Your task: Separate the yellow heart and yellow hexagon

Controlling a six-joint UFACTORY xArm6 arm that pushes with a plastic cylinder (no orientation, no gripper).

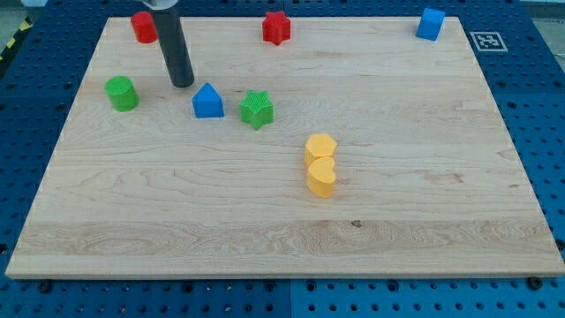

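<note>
Pale wooden board (pixel 371 221) is laid on a blue perforated table (pixel 543 106); no brand or legible writing is seen, only a black-and-white square marker (pixel 488 41) at the view's top right. One dark straight rod (pixel 174 49) is held nearly upright, leaning slightly, with my tip (pixel 183 84) set on the board between the green cylinder (pixel 121 93) and the blue house-shaped block (pixel 208 102), touching neither. No claw is fitted, so no open or closed state applies. Yellow hexagon (pixel 321 147) and yellow heart (pixel 321 177) are recorded touching, hexagon above, right of centre, well apart from my tip. Also listed: green star-shaped block (pixel 257 109), red cylinder (pixel 144 26), red star-shaped block (pixel 276 27), blue cube (pixel 430 24).
</note>
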